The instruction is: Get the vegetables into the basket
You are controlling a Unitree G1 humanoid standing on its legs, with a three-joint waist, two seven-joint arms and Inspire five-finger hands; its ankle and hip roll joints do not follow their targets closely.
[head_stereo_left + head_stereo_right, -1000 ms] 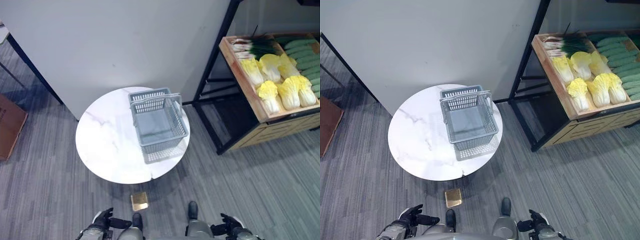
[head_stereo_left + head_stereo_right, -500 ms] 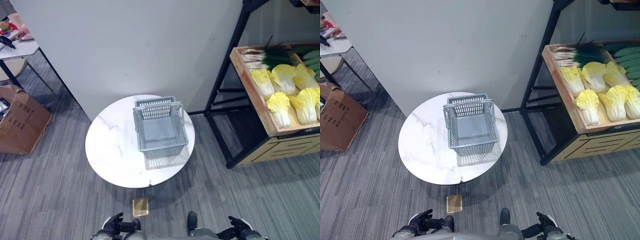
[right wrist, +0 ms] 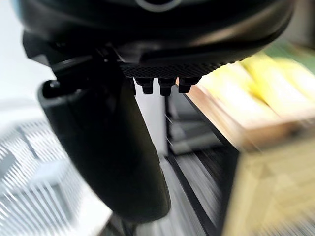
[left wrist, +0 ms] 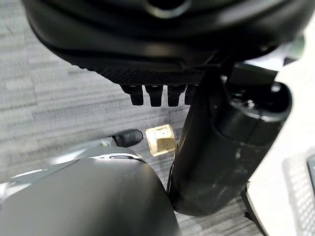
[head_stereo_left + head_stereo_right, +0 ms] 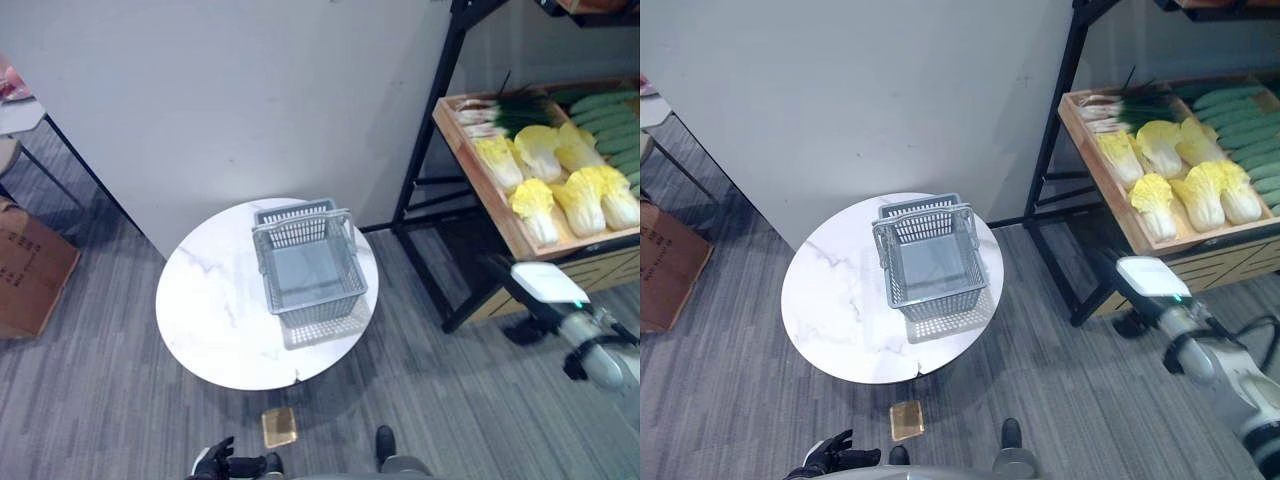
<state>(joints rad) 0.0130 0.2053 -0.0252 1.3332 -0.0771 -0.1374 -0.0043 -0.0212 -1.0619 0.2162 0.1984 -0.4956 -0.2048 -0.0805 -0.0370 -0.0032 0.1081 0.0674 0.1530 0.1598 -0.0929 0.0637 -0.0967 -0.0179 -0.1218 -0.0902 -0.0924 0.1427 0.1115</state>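
Note:
An empty grey plastic basket (image 5: pixel 308 265) stands on a round white marble table (image 5: pixel 210 310), handles up. The vegetables lie in a tilted wooden crate (image 5: pixel 480 170) on the shelf at the right: yellow cabbages (image 5: pixel 540 200), green cucumbers (image 5: pixel 610 105) and green onions (image 5: pixel 510 105). My right arm (image 5: pixel 590 355) reaches up from the lower right toward the crate's front. My right hand (image 3: pixel 113 147) is open and holds nothing, with the cabbages (image 3: pixel 256 88) blurred beyond it. My left hand (image 5: pixel 215 463) hangs low by the body, open and empty.
A black metal shelf frame (image 5: pixel 425 150) stands between table and crate. A white partition wall rises behind the table. A small gold square (image 5: pixel 279 427) lies on the grey floor before the table. A cardboard box (image 5: pixel 25 280) sits at the far left.
My right arm has risen from beside the body out to the right, toward the shelf. The camera has shifted. The left hand stays low; the basket has not moved.

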